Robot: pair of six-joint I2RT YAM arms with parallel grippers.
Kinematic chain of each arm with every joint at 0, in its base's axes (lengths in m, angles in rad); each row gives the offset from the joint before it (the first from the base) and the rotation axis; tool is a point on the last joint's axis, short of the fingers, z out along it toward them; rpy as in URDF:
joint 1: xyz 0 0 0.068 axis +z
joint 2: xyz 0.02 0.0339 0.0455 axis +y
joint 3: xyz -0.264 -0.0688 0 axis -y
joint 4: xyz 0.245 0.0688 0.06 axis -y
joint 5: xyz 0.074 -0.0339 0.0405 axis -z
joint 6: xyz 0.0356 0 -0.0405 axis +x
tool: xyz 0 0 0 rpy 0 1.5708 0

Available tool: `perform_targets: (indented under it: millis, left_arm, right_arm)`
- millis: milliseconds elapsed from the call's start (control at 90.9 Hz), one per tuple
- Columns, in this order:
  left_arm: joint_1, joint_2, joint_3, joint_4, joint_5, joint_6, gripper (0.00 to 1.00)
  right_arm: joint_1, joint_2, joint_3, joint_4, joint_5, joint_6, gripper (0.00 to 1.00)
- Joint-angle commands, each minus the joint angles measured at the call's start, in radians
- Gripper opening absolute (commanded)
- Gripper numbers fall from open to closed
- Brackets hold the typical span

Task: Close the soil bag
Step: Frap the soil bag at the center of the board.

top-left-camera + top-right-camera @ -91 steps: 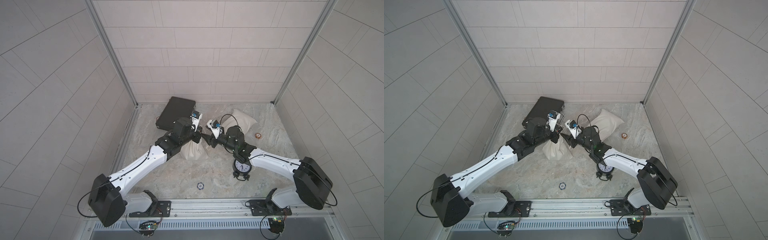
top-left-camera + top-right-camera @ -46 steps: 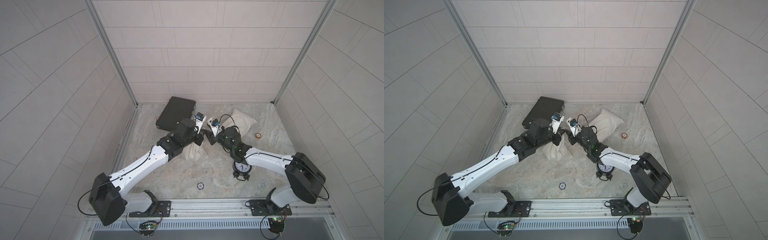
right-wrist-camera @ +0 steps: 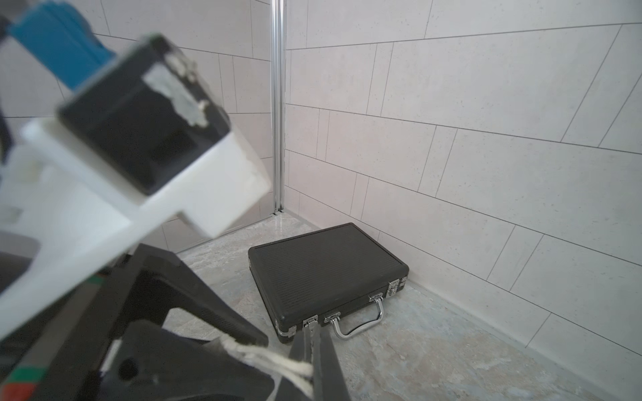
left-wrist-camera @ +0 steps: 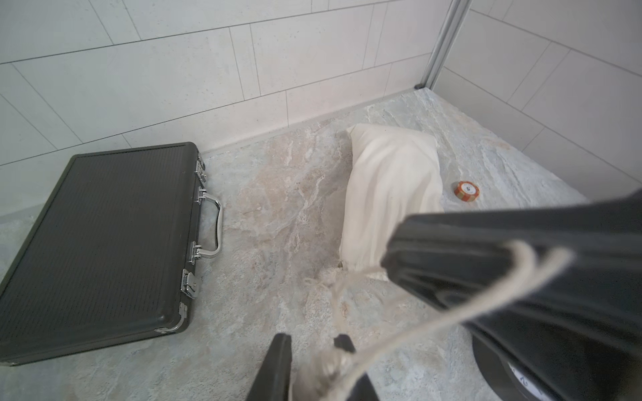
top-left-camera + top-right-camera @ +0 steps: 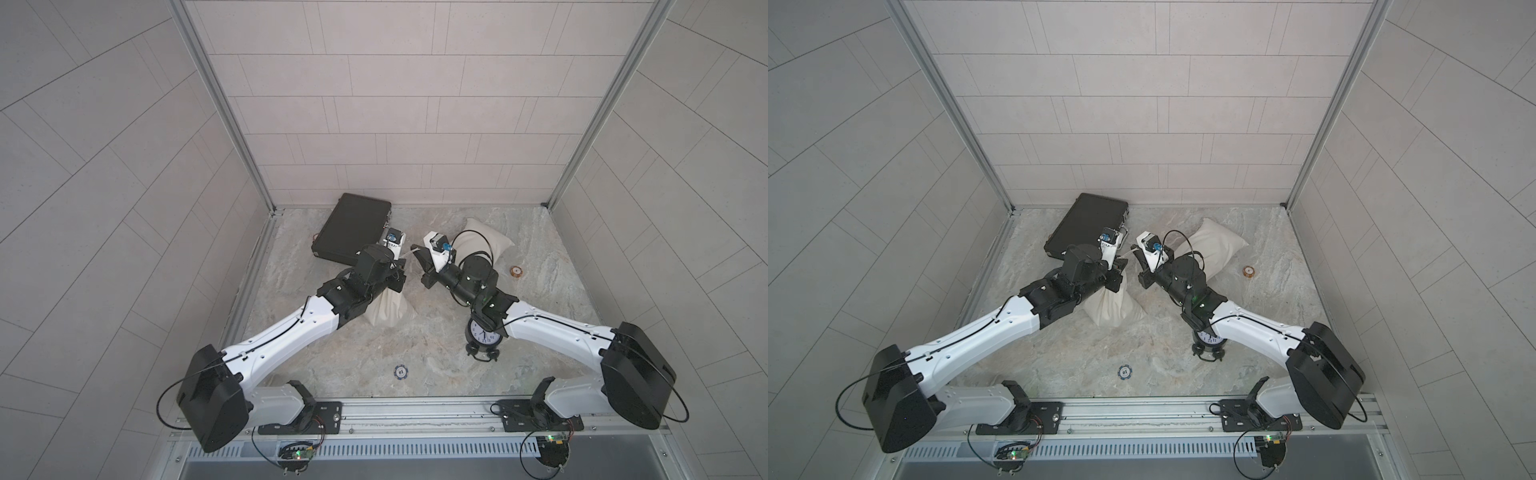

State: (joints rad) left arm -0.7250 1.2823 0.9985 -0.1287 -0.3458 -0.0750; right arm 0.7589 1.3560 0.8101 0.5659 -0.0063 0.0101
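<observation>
In both top views your soil bag [image 5: 386, 313] sat on the marbled floor [image 5: 415, 349], a little left of the middle of the frame; its wide base was on the floor and it narrowed upward to the left gripper [image 5: 400, 272], while the left arm [image 5: 291, 332] covered its left side; in the left wrist view the jaws of that gripper stood a little apart, with the bunched pale neck or knot of the bag between them; I could not tell if they pinched it or only stood around it; the drawstring [image 3: 274, 361] ran from there across the small gap to the right gripper [image 3: 314, 347]; in the right wrist view you could see its two fingers [image 3: 330, 376] pressed together on the cord, so this tool was fully closed and had hold of the drawstring; in the top views the two grippers faced each other in the middle of the frame, near but apart; around them you had a black case [image 5: 349, 228] lying flat toward the upper left, near the back wall [image 5: 395, 124]; a second pale sack [image 5: 486, 243] lying on its side toward the upper right, behind the right gripper; an orange chip [image 5: 515, 272] to the right of that sack, apart from it; an alarm clock [image 5: 484, 338] partly hidden under the right forearm [image 5: 552, 332]; a blue chip [image 5: 400, 371] alone in the lower middle of the floor
</observation>
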Motion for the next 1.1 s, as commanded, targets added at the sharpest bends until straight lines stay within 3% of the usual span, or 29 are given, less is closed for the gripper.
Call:
perform_targets:
  millis: [0, 484, 704, 858, 968, 1090]
  left_arm:
    - [0.011, 0.033, -0.018, -0.007, -0.075, -0.041, 0.27]
    - [0.082, 0.073, -0.089, -0.012, -0.145, -0.236, 0.32]
    - [0.085, 0.046, -0.122, 0.042, -0.059, -0.176, 0.39]
    - [0.102, 0.030, -0.145, -0.007, -0.143, -0.199, 0.47]
    - [0.101, -0.026, -0.205, 0.105, 0.030, -0.132, 0.63]
    - [0.093, -0.098, -0.249, 0.232, 0.222, -0.065, 0.73]
  right_arm:
    - [-0.008, -0.045, -0.005, 0.003, -0.015, 0.001, 0.00]
    - [-0.007, -0.236, -0.056, -0.041, 0.098, 0.015, 0.00]
    - [-0.008, -0.215, -0.047, -0.055, 0.071, 0.026, 0.00]
    - [-0.009, -0.248, -0.045, -0.084, 0.094, 0.035, 0.00]
    - [-0.009, -0.235, 0.004, -0.167, 0.037, 0.031, 0.00]
    - [-0.009, -0.188, 0.040, -0.194, -0.018, 0.020, 0.00]
